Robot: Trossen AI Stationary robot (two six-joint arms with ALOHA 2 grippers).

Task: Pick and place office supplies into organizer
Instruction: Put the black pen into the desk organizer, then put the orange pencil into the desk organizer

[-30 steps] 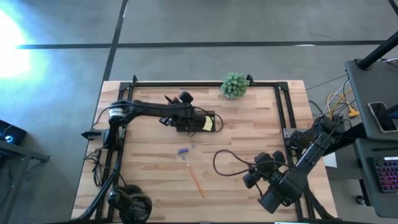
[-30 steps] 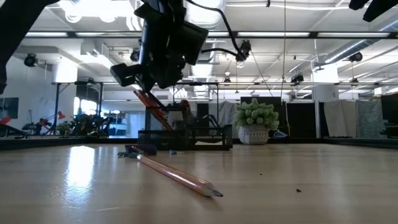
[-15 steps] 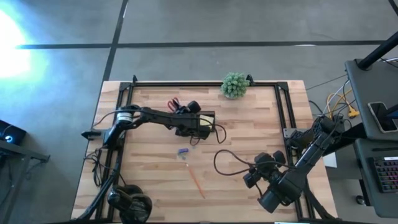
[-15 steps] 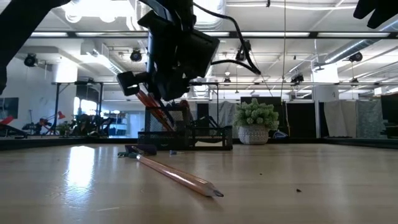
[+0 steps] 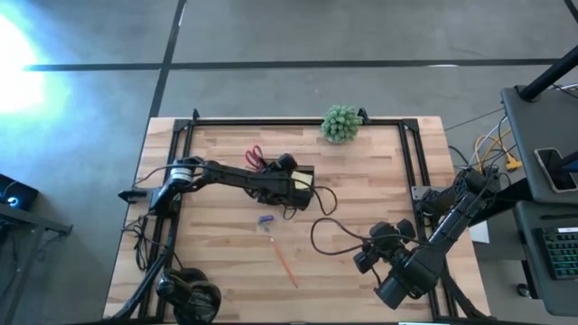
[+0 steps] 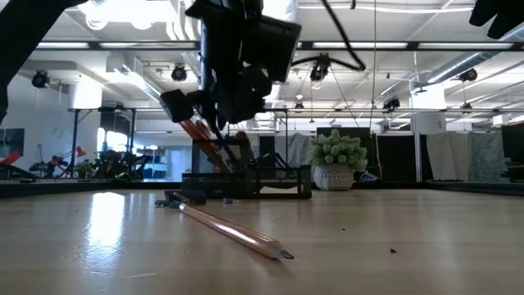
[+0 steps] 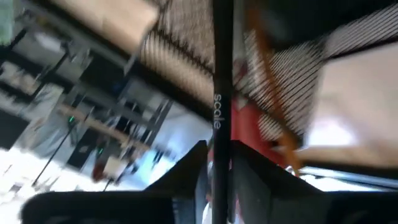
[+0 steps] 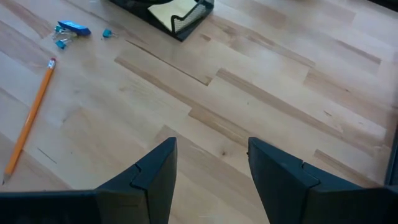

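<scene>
The black mesh organizer (image 5: 305,169) stands at mid-table with a yellow sticky-note pad (image 5: 302,181) in it. Red-handled scissors (image 5: 253,155) lean out of its left end. My left gripper (image 5: 291,183) hangs over the organizer, shut on a black pen (image 7: 221,93) whose far end reaches toward the mesh. An orange pencil (image 5: 285,264) and a small blue item (image 5: 265,219) lie on the wood nearer the front. My right gripper (image 8: 211,162) hovers open over bare wood at the near right, with nothing between its fingers. My left gripper has the black pen's near end (image 7: 219,163) between its two fingers (image 7: 194,169), which lie along the pen. The gripper slants down from the table's left. The pen points away from the fingers toward the organizer's mesh; where its far tip rests does not show.
A green ball-shaped plant (image 5: 340,123) stands at the far edge. Black headphones (image 5: 190,293) lie at the near left corner. A black cable (image 5: 318,236) loops in the air near my right arm. Open wood lies between the organizer and the near edge.
My left gripper has gone toward the table's right edge and a little down, from over the scissors to over the organizer, carrying the pen. The red scissor handles now show behind it.
</scene>
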